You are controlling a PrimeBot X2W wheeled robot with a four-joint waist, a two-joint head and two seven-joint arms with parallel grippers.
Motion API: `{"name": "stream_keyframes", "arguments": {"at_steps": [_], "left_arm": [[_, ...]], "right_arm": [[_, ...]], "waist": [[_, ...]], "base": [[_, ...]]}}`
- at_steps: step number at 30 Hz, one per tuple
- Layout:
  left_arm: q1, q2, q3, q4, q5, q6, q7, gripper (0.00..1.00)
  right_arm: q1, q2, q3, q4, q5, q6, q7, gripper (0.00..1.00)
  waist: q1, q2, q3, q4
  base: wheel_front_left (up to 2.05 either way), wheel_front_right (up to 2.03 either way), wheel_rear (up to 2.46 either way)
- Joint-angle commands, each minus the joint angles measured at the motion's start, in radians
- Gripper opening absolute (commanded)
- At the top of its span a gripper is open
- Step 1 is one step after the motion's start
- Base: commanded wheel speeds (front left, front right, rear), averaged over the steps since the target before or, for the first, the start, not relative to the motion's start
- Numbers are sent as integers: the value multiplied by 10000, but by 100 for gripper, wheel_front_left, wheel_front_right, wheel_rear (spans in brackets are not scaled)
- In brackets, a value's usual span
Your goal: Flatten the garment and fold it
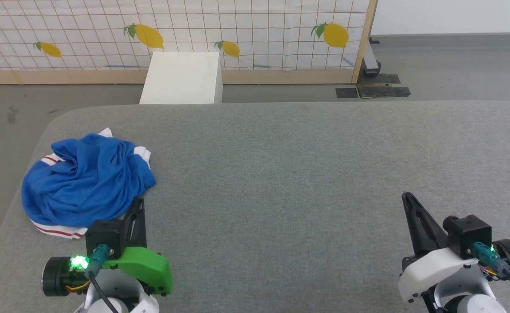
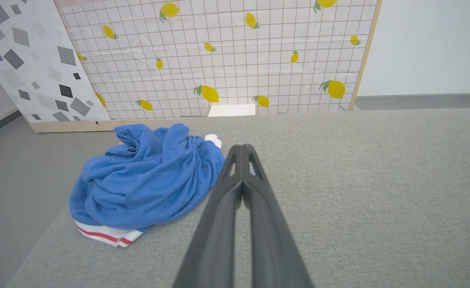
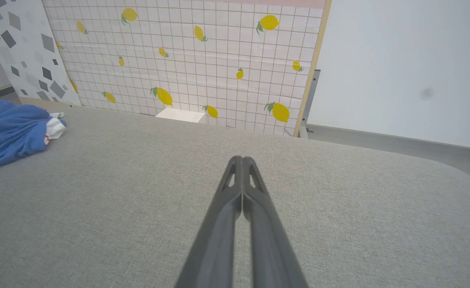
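Note:
The garment point(image 1: 85, 180) lies crumpled in a blue heap on the left side of the grey table point(image 1: 281, 174), with white, red-striped trim showing at its near and far edges. In the left wrist view the garment point(image 2: 147, 180) sits just left of my fingers. My left gripper point(image 1: 138, 201) is shut and empty, its tip beside the heap's near right edge. My right gripper point(image 1: 407, 196) is shut and empty over bare table at the lower right, far from the garment point(image 3: 11, 132). Both pairs of fingers press together in the wrist views.
A white box point(image 1: 181, 78) stands on the floor behind the table, against a lemon-print panel point(image 1: 172, 30). The table's left edge runs close to the garment. Grey floor surrounds the table; a panel foot point(image 1: 370, 65) and black tape sit at the back right.

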Motion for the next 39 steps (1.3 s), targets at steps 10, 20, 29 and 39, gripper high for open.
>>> {"name": "stream_keyframes", "arguments": {"at_steps": [10,20,29,39], "left_arm": [[113,-30,26,-28,128,66,14,0],[113,-30,26,-28,128,66,14,0],[113,-30,26,-28,128,66,14,0],[113,-30,26,-28,128,66,14,0]], "right_arm": [[-165,32,12,-51,-60,-17,1,0],[-165,32,12,-51,-60,-17,1,0],[-165,32,12,-51,-60,-17,1,0],[-165,32,12,-51,-60,-17,1,0]], "waist": [[0,51,0,0],[0,51,0,0],[0,51,0,0],[0,51,0,0]], "base": [[0,0,0],[0,0,0],[0,0,0],[0,0,0]]}}
